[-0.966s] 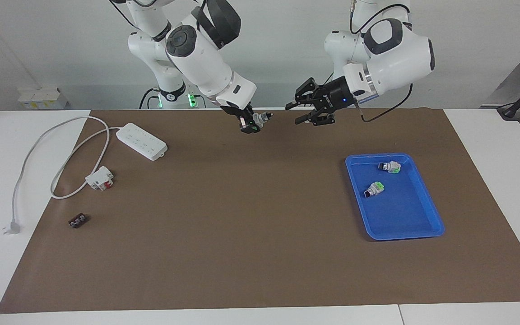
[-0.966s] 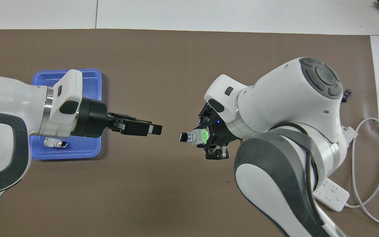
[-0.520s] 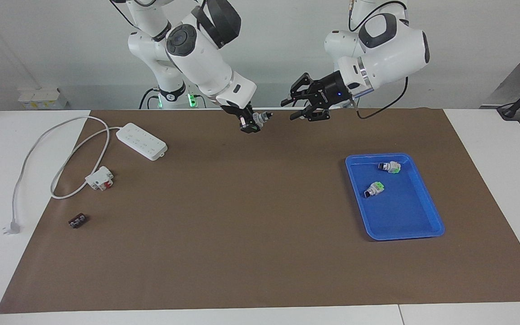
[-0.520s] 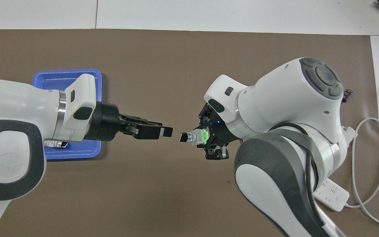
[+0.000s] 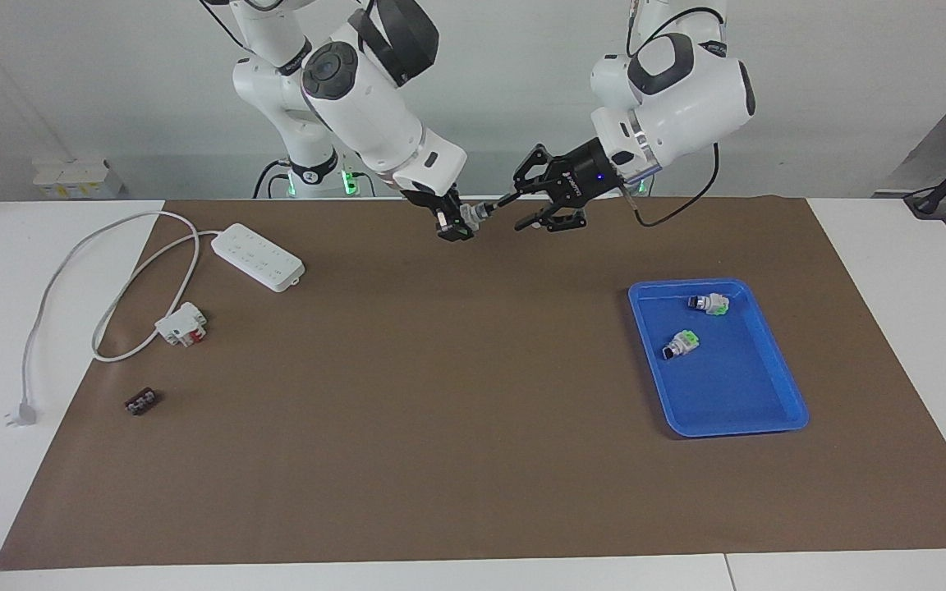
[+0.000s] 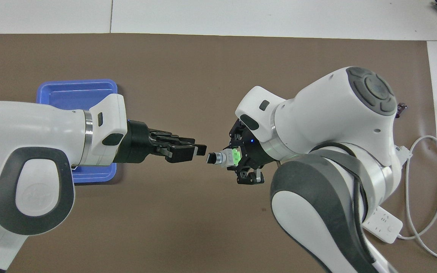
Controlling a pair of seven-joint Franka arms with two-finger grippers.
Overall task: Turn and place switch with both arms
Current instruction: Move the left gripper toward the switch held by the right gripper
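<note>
The right gripper's (image 5: 458, 223) fingers were clamped on the green end of the small white-grey selector switch (image 6: 222, 157), black knob tip pointing at the left gripper (image 5: 514, 212), both raised over the brown paper mat (image 5: 456, 394). The left gripper's fingers (image 6: 199, 149) stood parted at the knob tip; whether they touched it could not be told. 2 more like switches (image 5: 709, 304) (image 5: 681, 344) lay in the blue plastic tray (image 5: 760, 410) toward the left arm's end of the table.
</note>
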